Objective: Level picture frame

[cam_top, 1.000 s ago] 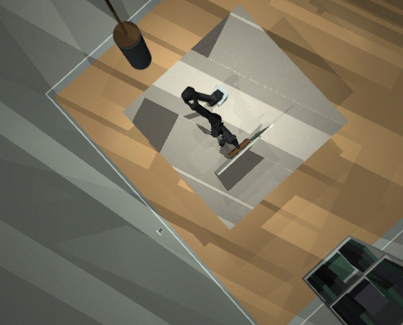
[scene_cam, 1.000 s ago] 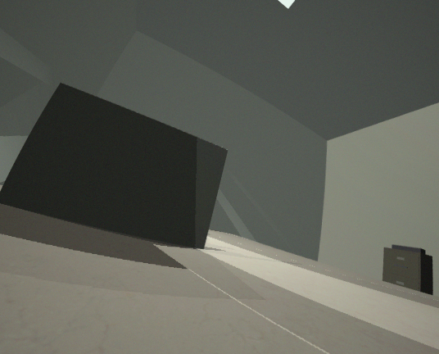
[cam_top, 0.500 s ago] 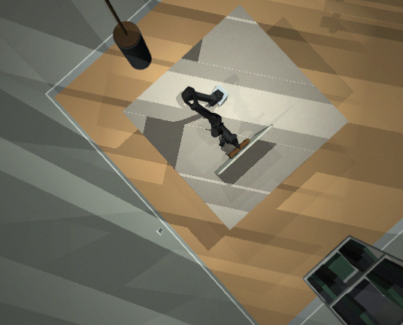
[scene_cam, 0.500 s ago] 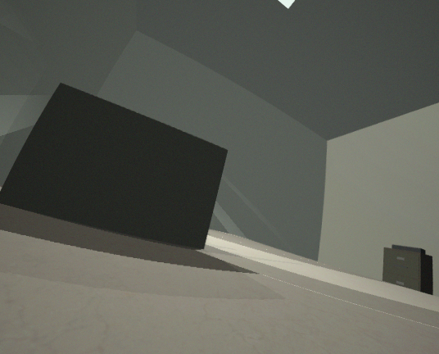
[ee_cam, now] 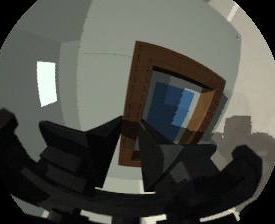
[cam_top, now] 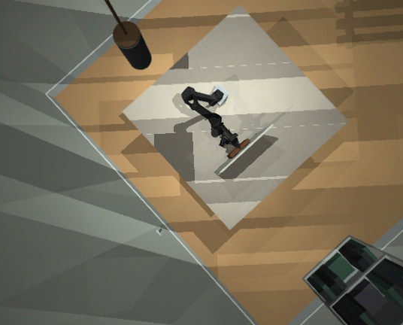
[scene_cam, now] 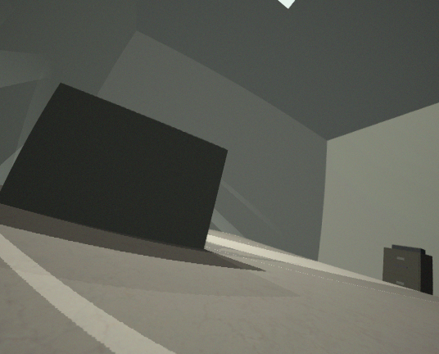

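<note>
The brown picture frame (cam_top: 232,154) (ee_cam: 183,62) is upright against the near face of the thin standing wall panel (cam_top: 262,135) (scene_cam: 115,164) (ee_cam: 105,75). It surrounds a blue picture. In the wrist view its side bar leans away from the panel's edge, though the lens bends lines; the exact tilt is hard to tell. My gripper (cam_top: 239,146) (ee_cam: 131,120) is shut on the bar of the frame nearest to it, below the middle of that bar. The screw and the notched strip are hidden behind the frame. The exterior view shows only the panel's dark back.
The arm's base (cam_top: 221,95) stands on the pale floor area (cam_top: 256,45) behind the gripper. A dark cylinder (cam_top: 135,50) hangs far off at the upper left. A glass-sided cabinet (cam_top: 340,267) is far off at the lower right. A drawer unit (scene_cam: 401,266) stands beyond the panel.
</note>
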`<control>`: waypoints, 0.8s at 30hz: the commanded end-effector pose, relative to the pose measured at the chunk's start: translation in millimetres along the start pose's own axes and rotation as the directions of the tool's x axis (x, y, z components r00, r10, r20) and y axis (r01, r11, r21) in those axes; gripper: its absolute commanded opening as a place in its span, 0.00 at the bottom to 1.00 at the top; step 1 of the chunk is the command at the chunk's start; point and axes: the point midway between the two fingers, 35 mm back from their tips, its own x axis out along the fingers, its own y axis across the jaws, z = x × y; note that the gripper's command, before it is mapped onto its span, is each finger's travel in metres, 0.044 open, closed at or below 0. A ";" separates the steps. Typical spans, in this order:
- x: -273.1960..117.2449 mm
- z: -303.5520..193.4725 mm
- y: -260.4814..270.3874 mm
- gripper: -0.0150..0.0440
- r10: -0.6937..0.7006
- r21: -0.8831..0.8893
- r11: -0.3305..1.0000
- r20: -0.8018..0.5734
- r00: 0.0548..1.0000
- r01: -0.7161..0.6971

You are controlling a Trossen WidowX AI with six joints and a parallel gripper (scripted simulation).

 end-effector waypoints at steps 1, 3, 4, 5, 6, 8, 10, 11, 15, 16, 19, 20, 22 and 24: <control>0.0 0.0 -0.2 0.25 -0.001 -0.031 1.000 0.002 1.000 0.001; 0.0 0.0 0.0 0.30 0.000 -0.012 1.000 0.000 1.000 0.000; 0.0 0.0 0.0 0.34 0.000 -0.012 1.000 0.000 1.000 0.000; 0.0 0.0 0.0 0.39 0.000 -0.012 1.000 0.000 1.000 0.000; 0.0 0.0 0.0 0.43 0.000 -0.012 1.000 0.000 1.000 0.000; 0.0 0.0 0.0 0.52 0.000 -0.012 1.000 0.000 1.000 0.000; 0.0 0.0 0.0 0.61 0.000 -0.012 1.000 0.000 1.000 0.000; 0.0 0.0 0.0 0.65 0.000 -0.012 1.000 0.000 1.000 0.000; 0.0 0.0 0.0 0.69 0.000 -0.012 1.000 0.000 1.000 0.000; -1.5 0.5 0.1 0.69 0.000 -0.005 1.000 0.000 1.000 0.000; -22.5 5.8 1.3 0.69 0.000 0.089 0.996 -0.001 1.000 0.000; -31.4 7.2 1.5 0.69 0.000 0.130 0.992 -0.001 1.000 0.000; -48.9 8.5 1.5 0.69 0.000 0.210 0.978 -0.002 1.000 0.000; -65.8 8.0 0.8 0.69 0.001 0.289 0.957 -0.003 1.000 0.000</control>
